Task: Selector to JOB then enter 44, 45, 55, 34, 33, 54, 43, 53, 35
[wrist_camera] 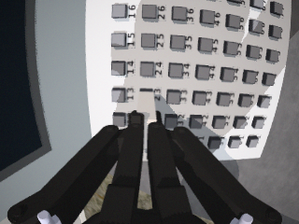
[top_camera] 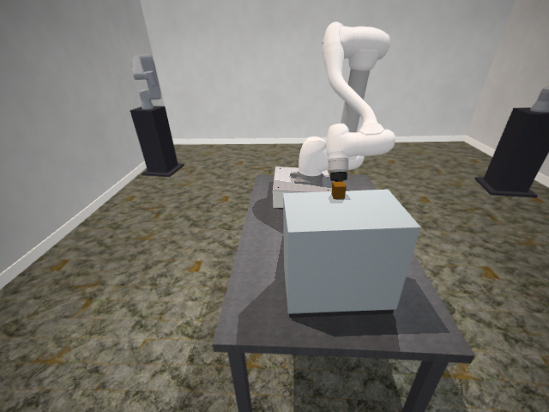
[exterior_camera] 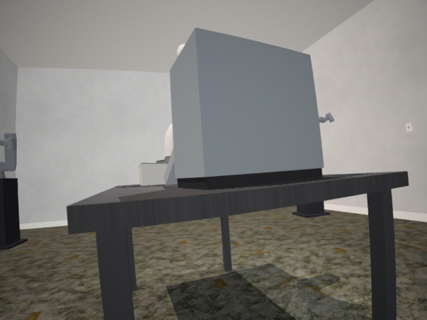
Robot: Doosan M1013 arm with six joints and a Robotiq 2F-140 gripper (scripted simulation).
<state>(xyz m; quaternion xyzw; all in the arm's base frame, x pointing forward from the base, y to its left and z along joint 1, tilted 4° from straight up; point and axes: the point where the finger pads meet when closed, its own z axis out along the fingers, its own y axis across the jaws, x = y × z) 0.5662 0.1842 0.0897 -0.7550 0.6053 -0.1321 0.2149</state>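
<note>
In the top view, the machine [top_camera: 346, 268] [exterior_camera: 257, 110] stood on the desk [top_camera: 256, 305] [exterior_camera: 241, 203], an orange block [top_camera: 338, 190] at its far top edge. The exterior view showed its plain back; it looked heavy and steady. In the wrist view, the hand [wrist_camera: 146, 104] was clenched on a thin, pale stick before the keypad [wrist_camera: 100, 70]. The keys probably were stiff and small, needing no grasp, only a straight push on each centre.
</note>
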